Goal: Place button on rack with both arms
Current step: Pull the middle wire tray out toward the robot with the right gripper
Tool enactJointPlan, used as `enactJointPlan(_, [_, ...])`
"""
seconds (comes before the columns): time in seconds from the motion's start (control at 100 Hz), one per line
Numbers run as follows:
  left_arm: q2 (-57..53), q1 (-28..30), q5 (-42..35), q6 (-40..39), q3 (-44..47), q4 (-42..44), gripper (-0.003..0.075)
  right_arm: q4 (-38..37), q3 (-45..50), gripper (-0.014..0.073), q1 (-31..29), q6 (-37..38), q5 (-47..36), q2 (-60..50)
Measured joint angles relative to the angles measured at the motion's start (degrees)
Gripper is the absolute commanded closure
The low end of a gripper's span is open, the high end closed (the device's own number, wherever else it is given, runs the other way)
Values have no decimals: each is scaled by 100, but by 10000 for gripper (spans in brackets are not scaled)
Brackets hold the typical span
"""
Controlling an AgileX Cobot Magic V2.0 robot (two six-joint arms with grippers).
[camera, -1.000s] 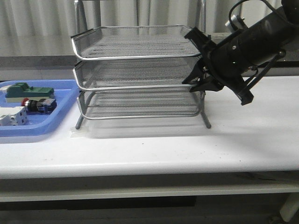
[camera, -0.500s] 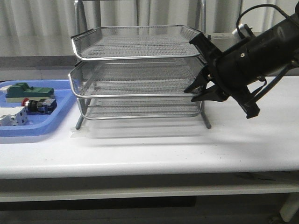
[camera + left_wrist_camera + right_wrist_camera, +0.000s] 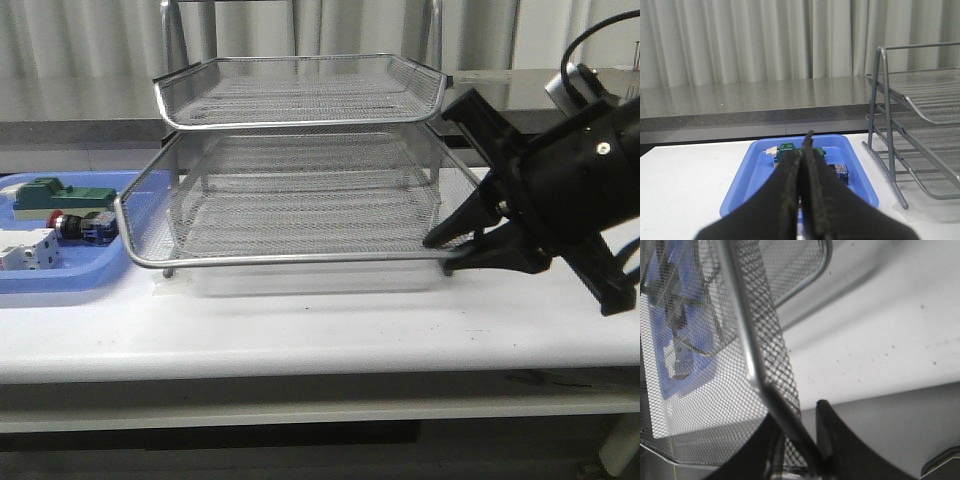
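Silver wire mesh is pinched between the closed fingers of the right gripper (image 3: 447,252): the front right corner of the middle tier of the three-tier silver wire-mesh rack (image 3: 300,120) is held, and that tier is seen drawn well forward of the other two. Far across the rack from this gripper, the small red-capped button (image 3: 78,227) lies in the flat blue plastic tray (image 3: 130,225). The left gripper (image 3: 802,165) is pressed fully closed on nothing, well back from the tray and high above the table.
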Motion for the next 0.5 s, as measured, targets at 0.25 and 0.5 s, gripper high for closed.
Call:
enactJointPlan(0.25, [0,0,0,0,0,0,741,0,652,582,33,-86,0,-643])
enactJointPlan(0.5, [0,0,0,0,0,0,741,-159,791,302,37,-334,-72,-874])
